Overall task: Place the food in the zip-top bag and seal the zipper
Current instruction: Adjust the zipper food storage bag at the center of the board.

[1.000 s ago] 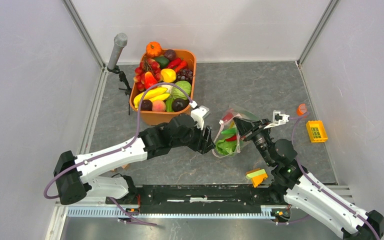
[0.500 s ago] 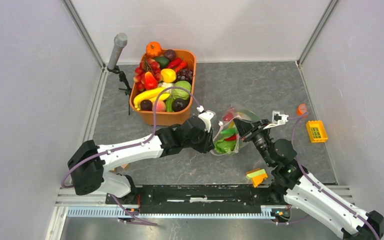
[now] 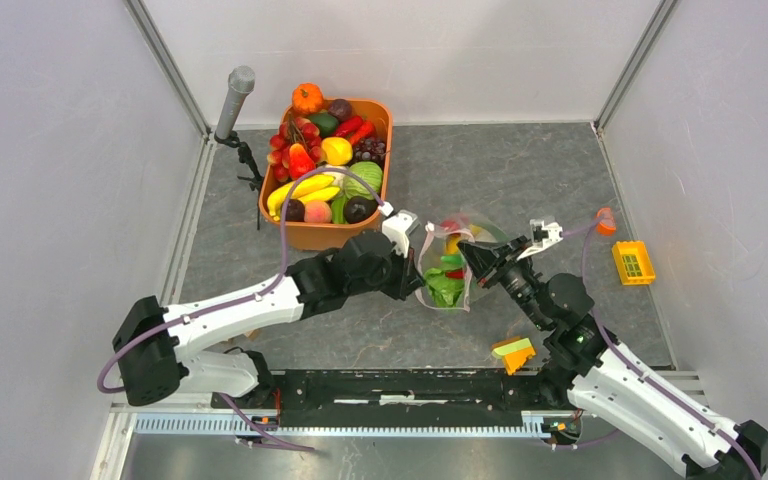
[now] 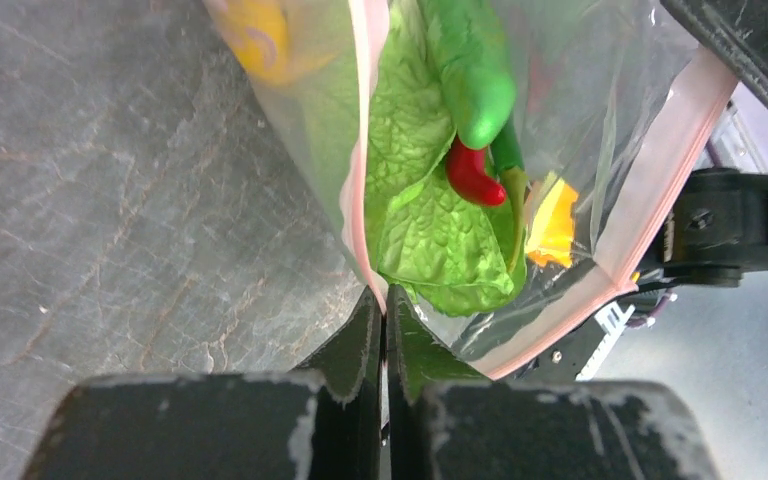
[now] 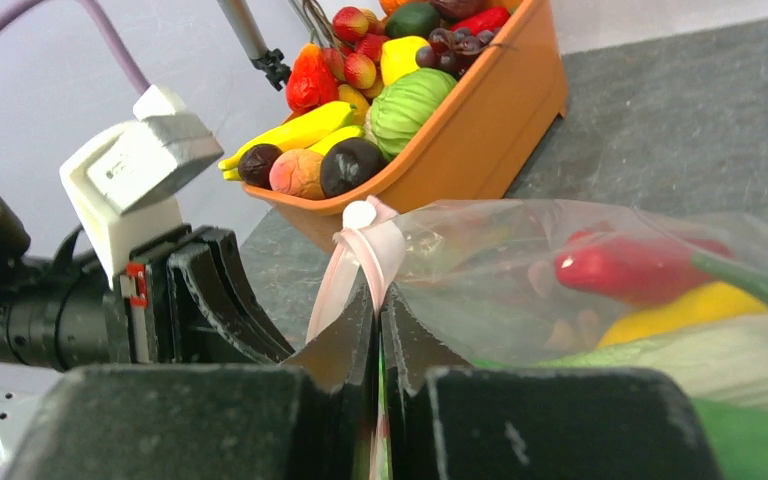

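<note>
The clear zip-top bag (image 3: 448, 268) hangs between both grippers at mid-table. Inside it lie a leafy green cabbage (image 4: 430, 230), a red chili (image 4: 472, 175), a slim green vegetable (image 4: 475, 70) and a yellow banana (image 5: 700, 305). My left gripper (image 4: 381, 295) is shut on the pink zipper strip (image 4: 365, 150) at the bag's left edge. My right gripper (image 5: 378, 290) is shut on the pink zipper (image 5: 375, 245) at the opposite edge. The mouth gapes between the two strips. From above, the left gripper (image 3: 422, 280) and right gripper (image 3: 465, 255) flank the bag.
An orange tub (image 3: 325, 237) full of toy fruit and vegetables stands behind the left arm. A grey post (image 3: 233, 100) rises at the back left. A yellow-orange wedge (image 3: 513, 352) lies near the right arm's base. A small yellow crate (image 3: 632, 262) sits at the right.
The left gripper came up to the bag's left edge and shut on the pink strip. The bag and the right gripper shifted slightly left.
</note>
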Robot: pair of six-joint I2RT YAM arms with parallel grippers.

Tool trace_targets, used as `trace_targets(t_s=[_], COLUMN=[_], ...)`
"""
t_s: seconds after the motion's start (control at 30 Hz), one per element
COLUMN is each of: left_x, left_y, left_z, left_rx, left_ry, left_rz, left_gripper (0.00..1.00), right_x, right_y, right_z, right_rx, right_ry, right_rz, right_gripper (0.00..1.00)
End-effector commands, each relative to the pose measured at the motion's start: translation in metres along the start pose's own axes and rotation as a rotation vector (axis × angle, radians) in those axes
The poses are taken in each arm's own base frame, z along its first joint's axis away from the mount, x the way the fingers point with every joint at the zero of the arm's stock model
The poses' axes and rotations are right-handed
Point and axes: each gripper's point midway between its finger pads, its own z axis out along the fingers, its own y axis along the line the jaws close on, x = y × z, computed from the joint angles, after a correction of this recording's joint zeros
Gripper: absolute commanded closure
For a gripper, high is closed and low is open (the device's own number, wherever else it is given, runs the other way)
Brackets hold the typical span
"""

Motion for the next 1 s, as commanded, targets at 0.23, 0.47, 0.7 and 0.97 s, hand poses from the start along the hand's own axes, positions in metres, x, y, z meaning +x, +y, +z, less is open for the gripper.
trace_targets(t_s=[0.23, 0.47, 0.7, 0.97], left_x=[-0.158, -0.171, -0.148, -0.119], left_y=[-0.068, -0.079, -0.079, -0.046], left_z=[-0.068, -0.071, -0.065, -0.038], left_rx=[0.138, 0.161, 0.221, 0.199], left_ry=[-0.227, -0.218, -0.162, -0.141], left_rz=[0.184, 0.198, 0.225, 0.120], left_gripper=[0.98, 0.98, 0.98, 0.78], right_x=[-0.103, -0.107, -0.093, -0.041], right_y=[0.035, 0.029, 0.044, 0.026], right_z=[-0.003, -0.015, -0.017, -0.004], right_rx=[-0.014, 0.014, -0.092, -0.078], right_ry=[-0.165, -0.192, -0.153, -0.110], right_rz=[-0.279, -0.264, -0.241, 0.022], right_gripper=[0.93, 0.98, 0.97, 0.99])
